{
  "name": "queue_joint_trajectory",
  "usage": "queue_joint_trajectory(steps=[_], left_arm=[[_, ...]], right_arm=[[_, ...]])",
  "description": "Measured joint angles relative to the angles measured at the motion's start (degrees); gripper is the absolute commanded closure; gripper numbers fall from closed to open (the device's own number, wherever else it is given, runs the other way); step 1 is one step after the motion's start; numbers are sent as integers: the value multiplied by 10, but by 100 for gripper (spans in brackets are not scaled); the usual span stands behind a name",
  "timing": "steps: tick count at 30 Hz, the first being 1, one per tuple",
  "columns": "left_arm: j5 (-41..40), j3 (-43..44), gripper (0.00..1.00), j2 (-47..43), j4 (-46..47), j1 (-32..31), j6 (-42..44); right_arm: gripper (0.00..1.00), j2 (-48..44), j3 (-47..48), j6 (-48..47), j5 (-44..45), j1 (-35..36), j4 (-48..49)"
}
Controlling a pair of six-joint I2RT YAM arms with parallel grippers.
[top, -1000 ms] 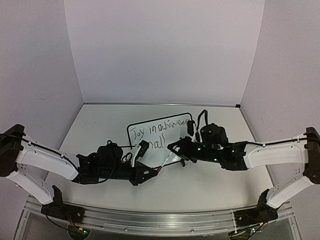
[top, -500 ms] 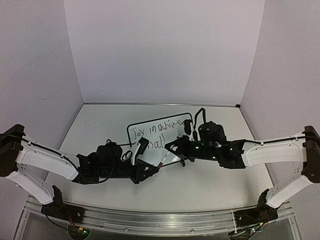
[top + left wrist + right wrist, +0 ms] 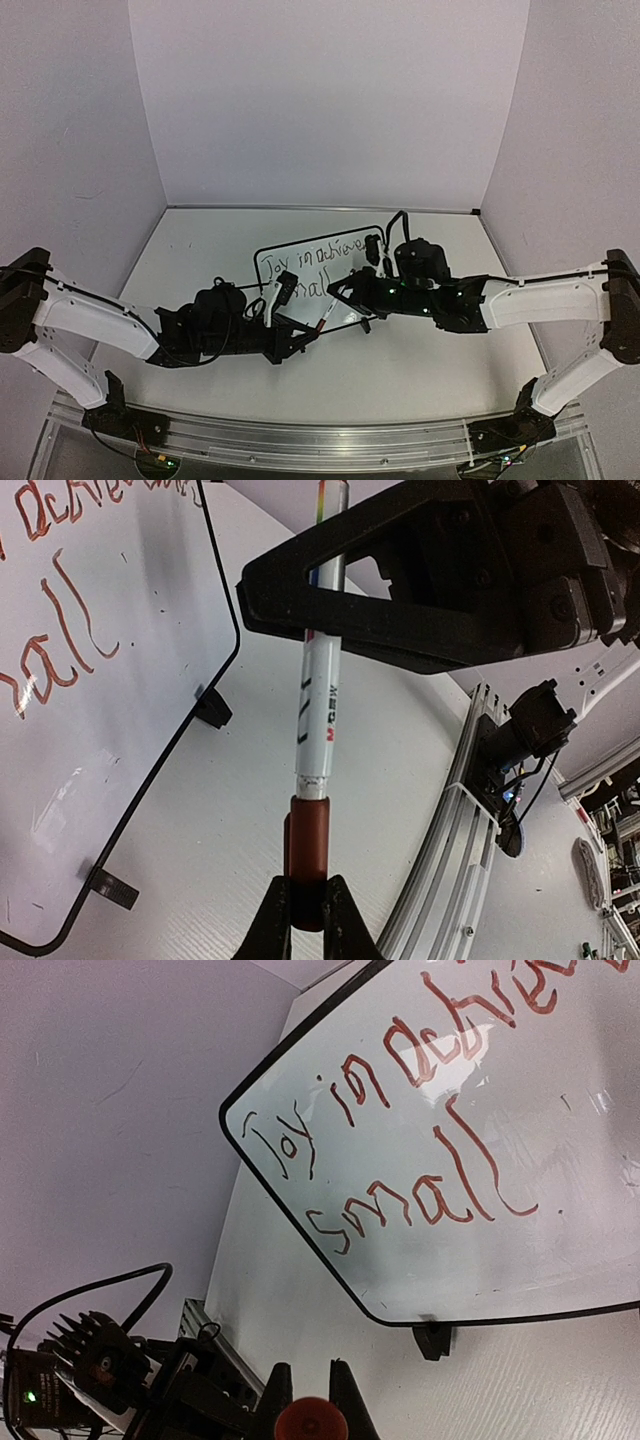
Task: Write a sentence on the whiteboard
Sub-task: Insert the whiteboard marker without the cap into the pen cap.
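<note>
The whiteboard (image 3: 300,262) lies flat mid-table, black-framed, with red writing "Joy in achieve… small". It also shows in the left wrist view (image 3: 90,730) and the right wrist view (image 3: 500,1180), with a black clip foot (image 3: 432,1340) at its edge. My left gripper (image 3: 312,336) is shut on the dark red cap (image 3: 308,840) of a white marker (image 3: 322,700). The marker's barrel runs up into my right gripper (image 3: 342,296), which is shut on it. In the right wrist view the marker's red end (image 3: 310,1422) sits between the fingers (image 3: 345,1395). Both grippers meet just in front of the board's near edge.
An aluminium rail (image 3: 320,440) runs along the table's near edge and also shows in the left wrist view (image 3: 470,810). White walls enclose the table at the back and both sides. The right arm's base (image 3: 535,725) stands by the rail.
My right gripper with the marker has shifted a little to the left, closer to the left gripper. The whiteboard has not moved.
</note>
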Motion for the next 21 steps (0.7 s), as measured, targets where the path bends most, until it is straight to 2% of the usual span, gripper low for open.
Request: queue_joint_trajectory(steps=[21], left_arm=[[-3,8,100,8,-3,-1,10]], right_arm=[[100,11,29,-53,-14,1,-39]])
